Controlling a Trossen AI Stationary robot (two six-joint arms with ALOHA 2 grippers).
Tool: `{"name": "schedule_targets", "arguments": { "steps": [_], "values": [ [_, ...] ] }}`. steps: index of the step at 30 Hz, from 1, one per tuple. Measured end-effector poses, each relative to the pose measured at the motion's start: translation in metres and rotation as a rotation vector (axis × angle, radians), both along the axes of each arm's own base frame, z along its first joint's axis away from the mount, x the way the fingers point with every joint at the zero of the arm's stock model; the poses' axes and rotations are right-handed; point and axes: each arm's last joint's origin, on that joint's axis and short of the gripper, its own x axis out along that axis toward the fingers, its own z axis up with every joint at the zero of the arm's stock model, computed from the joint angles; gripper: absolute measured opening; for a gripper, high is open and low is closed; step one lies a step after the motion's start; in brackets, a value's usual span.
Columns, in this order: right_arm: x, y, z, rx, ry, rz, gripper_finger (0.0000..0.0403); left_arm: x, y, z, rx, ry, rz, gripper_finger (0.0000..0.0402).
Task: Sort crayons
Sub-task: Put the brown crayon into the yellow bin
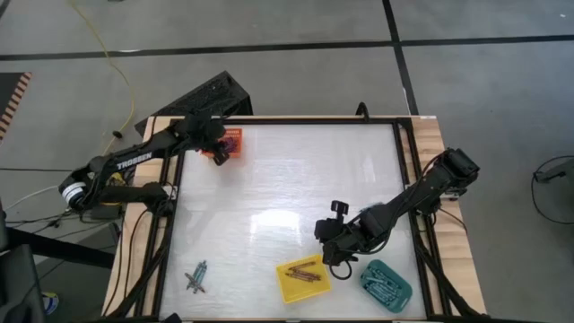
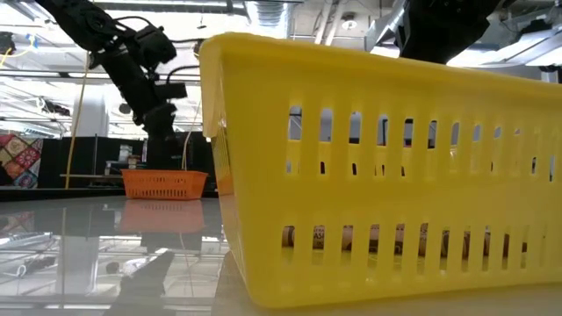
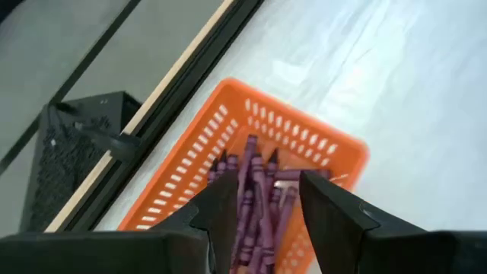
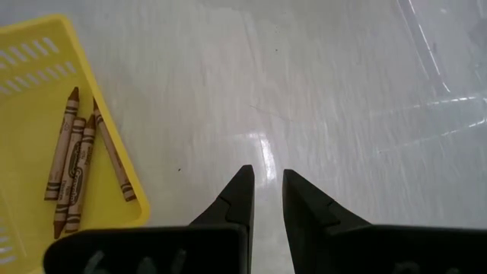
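Four brown crayons (image 4: 76, 164) lie roughly parallel lengthwise in the yellow tray (image 4: 46, 61); both grippers' fingers parted, empty.

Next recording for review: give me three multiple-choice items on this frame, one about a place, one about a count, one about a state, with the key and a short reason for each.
1. Over which tray does the left hand hang?
A. yellow
B. orange
C. teal

2. How many brown crayons lie in the yellow tray?
A. one
B. four
C. nine

3. How are the left hand's fingers?
A. apart, holding nothing
B. shut on a crayon
C. clamped on the tray's rim

Key: 1 B, the left wrist view looks straight down into the orange tray with its purple crayons. 2 B, the right wrist view shows four. 3 A, an empty gap shows between the fingers.
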Motion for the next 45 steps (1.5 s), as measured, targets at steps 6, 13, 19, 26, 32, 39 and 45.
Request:
{"name": "schedule_targets", "arguments": {
  "steps": [6,13,19,26,32,39,45],
  "values": [
    [0.000,0.000,0.000,0.000,0.000,0.000,0.0064,-0.002,-0.019,0.013,-0.019,-0.050,-0.052,0.0132],
    [0.000,0.000,0.000,0.000,0.000,0.000,0.0064,-0.008,-0.047,0.024,-0.055,-0.072,-0.115,0.0132],
    [0.000,0.000,0.000,0.000,0.000,0.000,0.0064,-0.014,-0.073,0.032,-0.094,-0.093,-0.173,0.0132],
    [0.000,0.000,0.000,0.000,0.000,0.000,0.0064,-0.022,-0.097,0.039,-0.112,-0.124,-0.237,0.0132],
    [0.000,0.000,0.000,0.000,0.000,0.000,0.0064,-0.026,-0.113,0.040,-0.160,-0.131,-0.281,0.0132],
    [0.000,0.000,0.000,0.000,0.000,0.000,0.0064,-0.022,-0.129,0.040,-0.204,-0.141,-0.363,0.0132],
    [0.000,0.000,0.000,0.000,0.000,0.000,0.0064,-0.020,-0.140,0.040,-0.216,-0.141,-0.399,0.0132]
  ]
}}
